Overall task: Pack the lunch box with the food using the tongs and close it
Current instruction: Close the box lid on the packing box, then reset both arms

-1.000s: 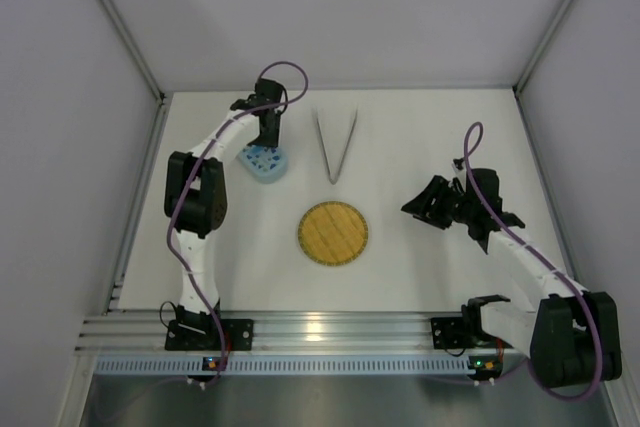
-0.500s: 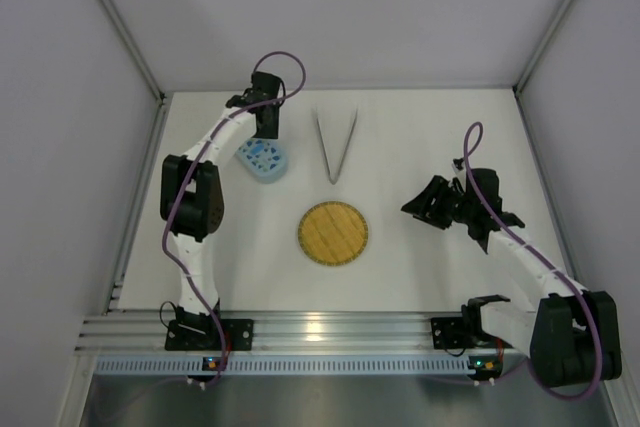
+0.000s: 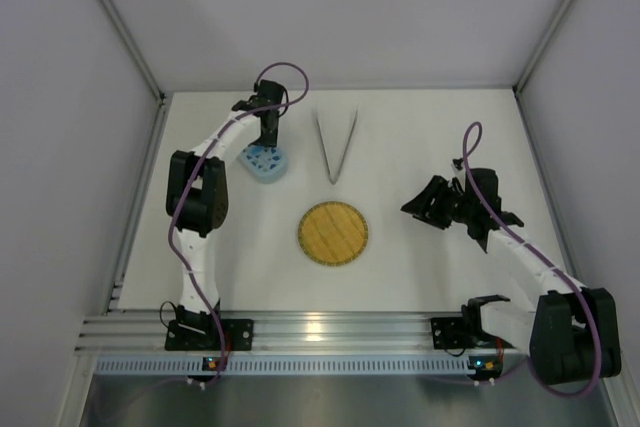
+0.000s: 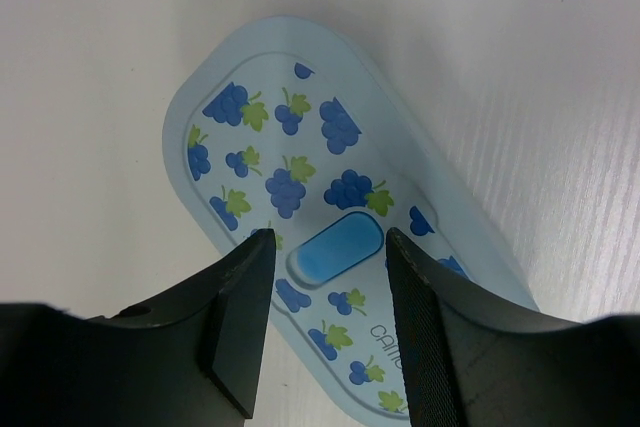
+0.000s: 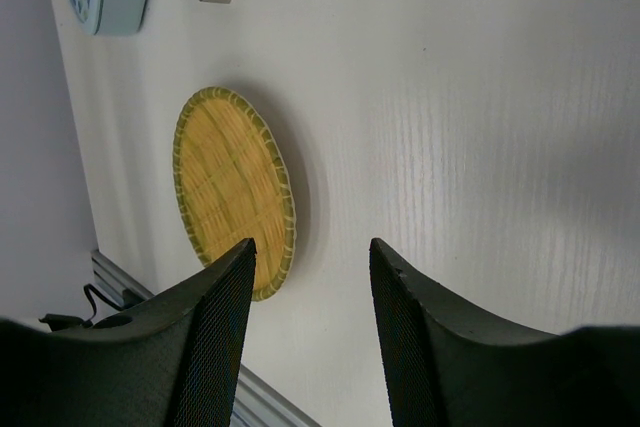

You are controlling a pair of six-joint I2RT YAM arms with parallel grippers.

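Light-blue lunch box (image 3: 266, 161) (one, lid on) sits near the tabletop's (image 3: 420, 137) far-left corner, with the left gripper (image 3: 268, 137) spread just above it. One tongs (image 3: 333, 175), one woven plate (image 3: 334, 232), and the right gripper (image 5: 310, 244) spread, empty. Only the left gripper has nudged since.

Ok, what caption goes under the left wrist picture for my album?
Open left gripper poised above the light-blue grape-patterned plastic lunch box lid on the white table.

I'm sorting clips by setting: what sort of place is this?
Probably a lab test booth: plain white walls enclose a white table, and two robot arms are bolted to a metal rail.
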